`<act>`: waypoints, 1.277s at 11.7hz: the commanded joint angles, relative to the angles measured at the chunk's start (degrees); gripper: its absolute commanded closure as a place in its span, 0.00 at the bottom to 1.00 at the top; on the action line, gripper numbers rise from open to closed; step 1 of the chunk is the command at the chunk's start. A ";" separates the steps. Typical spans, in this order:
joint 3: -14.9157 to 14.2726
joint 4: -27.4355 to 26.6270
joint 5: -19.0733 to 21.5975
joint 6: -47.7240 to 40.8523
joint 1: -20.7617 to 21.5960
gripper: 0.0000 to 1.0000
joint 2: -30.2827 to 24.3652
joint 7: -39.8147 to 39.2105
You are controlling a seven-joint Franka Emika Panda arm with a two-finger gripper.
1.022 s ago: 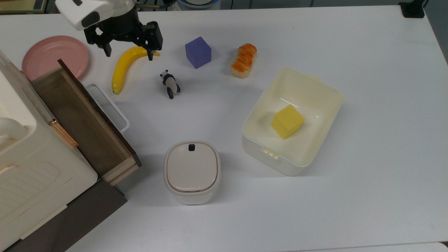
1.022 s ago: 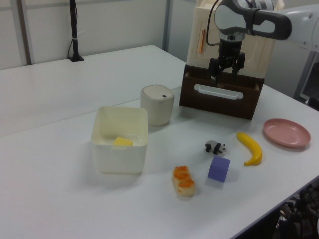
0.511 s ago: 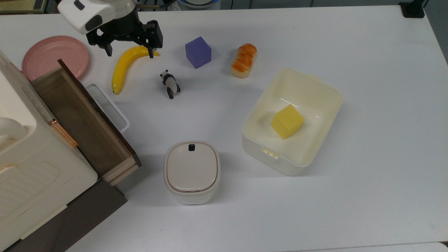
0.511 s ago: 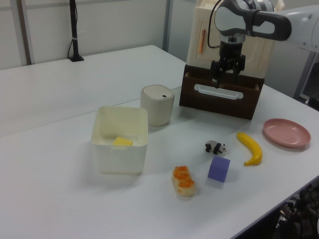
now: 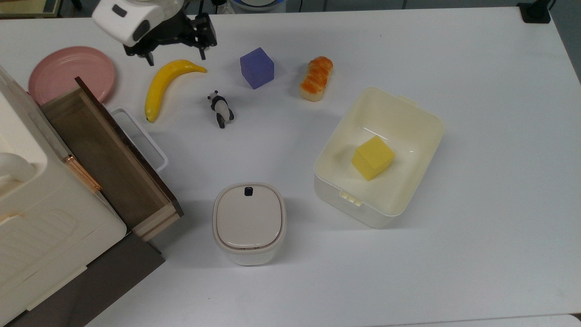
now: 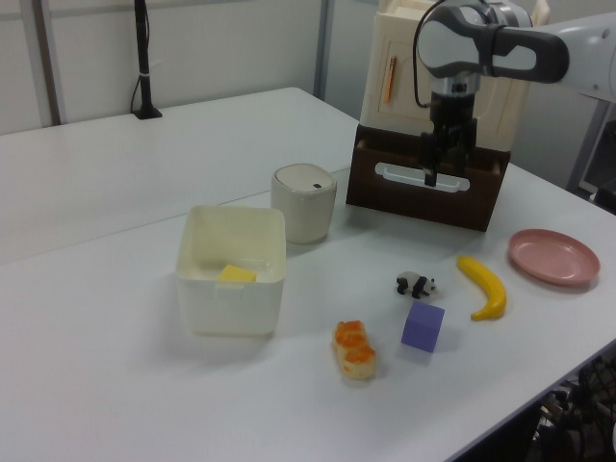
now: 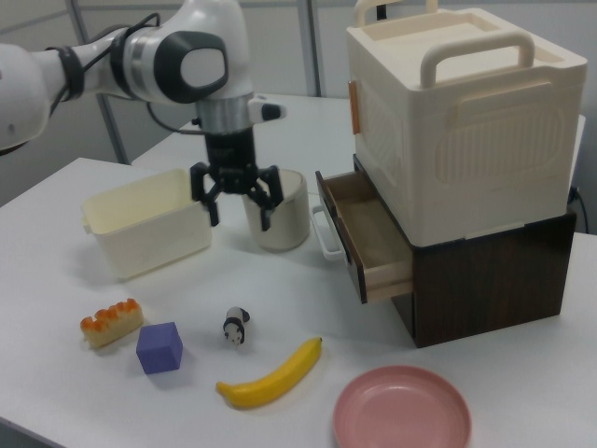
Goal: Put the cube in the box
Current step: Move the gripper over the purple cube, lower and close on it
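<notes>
The white worktop (image 5: 476,68) carries the cream-white rectangular plastic tub (image 5: 411,119), holding a yellow foam cube (image 5: 372,157). The matte purple foam cube (image 5: 257,67) sits on the worktop between a panda figurine (image 5: 220,109) and a bread roll (image 5: 316,77). Above the yellow banana (image 5: 164,85), the black pincer (image 7: 237,210) hangs released, grasping nothing.

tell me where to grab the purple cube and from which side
Come straight down from above with the gripper and close on two opposite vertical faces of the cube. It sits flat on the table with its top face free, and the panda figure and bread stand apart from it, leaving room for the fingers, probably.
</notes>
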 commanded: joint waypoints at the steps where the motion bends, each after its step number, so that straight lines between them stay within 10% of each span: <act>1: -0.85 -12.66 -1.39 0.27 4.65 0.00 -9.16 -2.23; 5: -0.50 -27.15 -1.65 4.21 9.91 0.00 -17.16 -1.87; 15: -0.24 -43.88 -9.20 22.67 16.78 0.00 -13.85 2.76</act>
